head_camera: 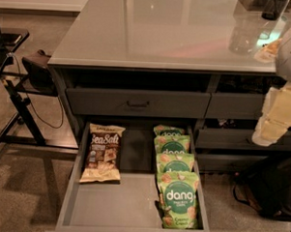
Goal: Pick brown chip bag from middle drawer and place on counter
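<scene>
The brown chip bag (102,154), cream-yellow and dark brown with white "Sea Salt" lettering, lies flat at the back left of the open middle drawer (117,204). The drawer is pulled out below the counter (159,31), a glossy grey-green top. My gripper (277,119) shows as a cream-white shape at the right edge of the camera view. It hangs beside the cabinet's right drawer fronts, level with them, well to the right of the bag and above the drawer. It touches nothing that I can see.
Several green "dang" bags (175,182) lie in a row down the drawer's right side. A closed drawer front with a dark handle (138,104) sits above. A dark cup (243,32) stands on the counter's far right. A black stand (21,83) is at left, a dark bag (268,186) on the floor at right.
</scene>
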Controlling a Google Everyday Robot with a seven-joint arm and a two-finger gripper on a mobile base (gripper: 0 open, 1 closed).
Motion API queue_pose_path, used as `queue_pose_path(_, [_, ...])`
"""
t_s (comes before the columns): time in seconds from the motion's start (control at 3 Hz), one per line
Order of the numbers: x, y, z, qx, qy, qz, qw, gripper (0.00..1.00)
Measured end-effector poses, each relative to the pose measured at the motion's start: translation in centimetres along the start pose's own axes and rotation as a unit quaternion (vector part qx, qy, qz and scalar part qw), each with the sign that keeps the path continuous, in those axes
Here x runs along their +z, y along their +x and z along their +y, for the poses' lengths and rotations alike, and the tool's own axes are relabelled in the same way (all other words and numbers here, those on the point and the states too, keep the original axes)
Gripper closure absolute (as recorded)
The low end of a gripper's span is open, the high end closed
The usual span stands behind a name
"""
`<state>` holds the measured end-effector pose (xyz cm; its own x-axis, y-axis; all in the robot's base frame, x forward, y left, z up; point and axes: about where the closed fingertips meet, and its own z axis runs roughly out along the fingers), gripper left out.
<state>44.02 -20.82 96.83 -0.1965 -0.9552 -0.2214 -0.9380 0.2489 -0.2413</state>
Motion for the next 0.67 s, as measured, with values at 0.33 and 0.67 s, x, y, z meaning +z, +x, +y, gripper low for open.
queue_pose_path(0.33, [4.2, -1.7, 0.6, -0.028, -0.031, -0.044, 0.9982, 0.00])
queue_pose_path(0.67, [11.8, -4.2, 1.9, -0.034, -0.078, -0.131, 0.9877, 0.00])
